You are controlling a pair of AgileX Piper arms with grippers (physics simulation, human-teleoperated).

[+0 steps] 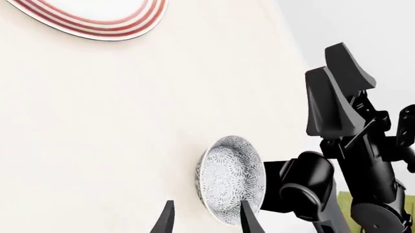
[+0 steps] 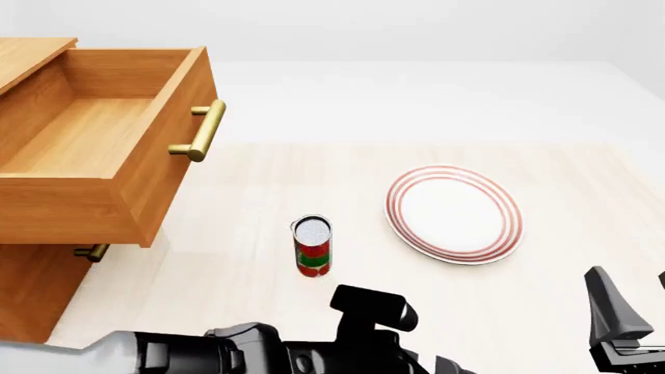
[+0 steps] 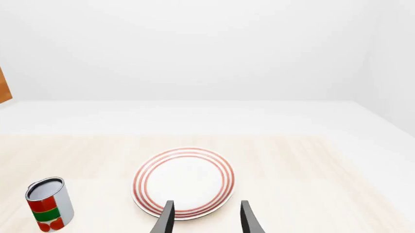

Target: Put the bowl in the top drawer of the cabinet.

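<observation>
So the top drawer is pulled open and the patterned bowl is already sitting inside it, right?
Not quite. The top drawer is pulled open, but it holds nothing, as the front view shows. The bowl is still out on the table, seen in the left wrist view just ahead of the left gripper.

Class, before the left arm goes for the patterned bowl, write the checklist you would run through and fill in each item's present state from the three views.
1. Top drawer pulled out, inside bare: ok.
2. Bowl located: ok in the left wrist view; hidden in the front view.
3. Left gripper open, bowl just beyond its fingertips: ok.
4. Bowl gripped: not ok, the fingers are not closed on it.
5. Right gripper open, holding nothing, facing the red-ringed plate: ok.
6. Can standing between the arms and the drawer; whether the carry path clears it: cannot tell.
</observation>
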